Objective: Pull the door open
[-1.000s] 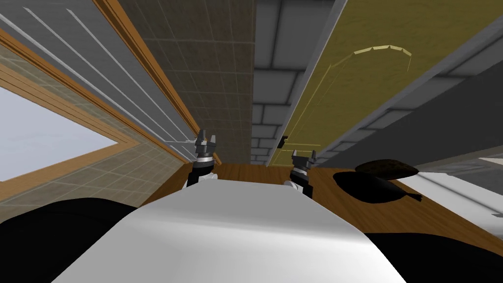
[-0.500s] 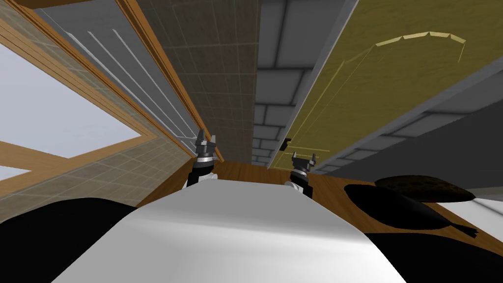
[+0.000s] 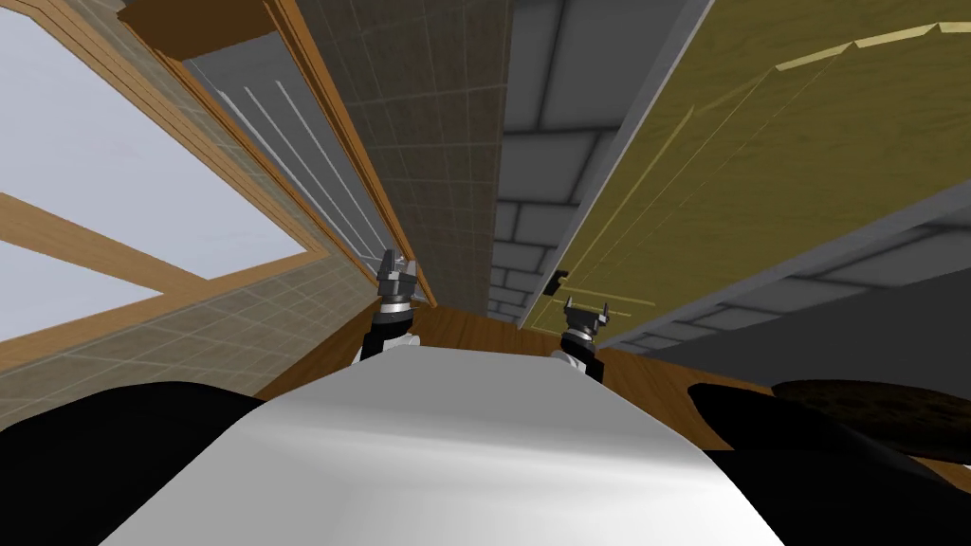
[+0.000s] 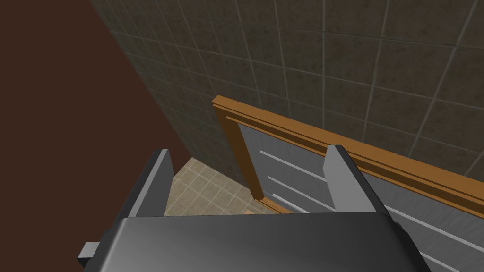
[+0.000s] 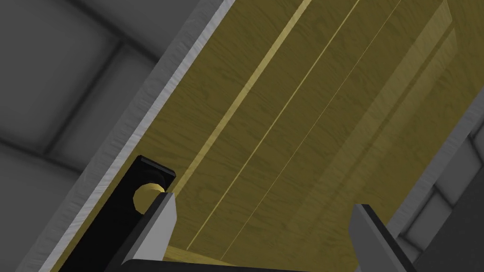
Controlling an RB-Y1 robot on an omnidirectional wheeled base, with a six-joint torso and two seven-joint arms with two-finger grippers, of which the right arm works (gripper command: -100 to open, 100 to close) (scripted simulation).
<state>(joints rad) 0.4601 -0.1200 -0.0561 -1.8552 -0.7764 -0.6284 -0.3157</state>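
I have rolled forward and turned. The olive-yellow wooden door point(image 3: 759, 161) now spreads wider on my right, the window point(image 3: 114, 218) spreads wider on my left, and the dark round thing point(image 3: 882, 408) sits nearer the corner.

The floor point(image 3: 474, 332) is brown wood planks. Ahead, a dark tiled wall point(image 3: 427, 142) meets a grey block wall point(image 3: 540, 171).

The right gripper point(image 3: 585, 316), jaws apart and empty, faces the door near its latch edge. Its wrist view shows a black handle plate point(image 5: 113, 222) with a brass-coloured knob point(image 5: 143, 197) just beside one finger point(image 5: 158, 226).

The left gripper point(image 3: 398, 268), jaws also apart, faces a grey panelled door point(image 4: 439, 236) in an orange-brown frame point(image 4: 283, 125).
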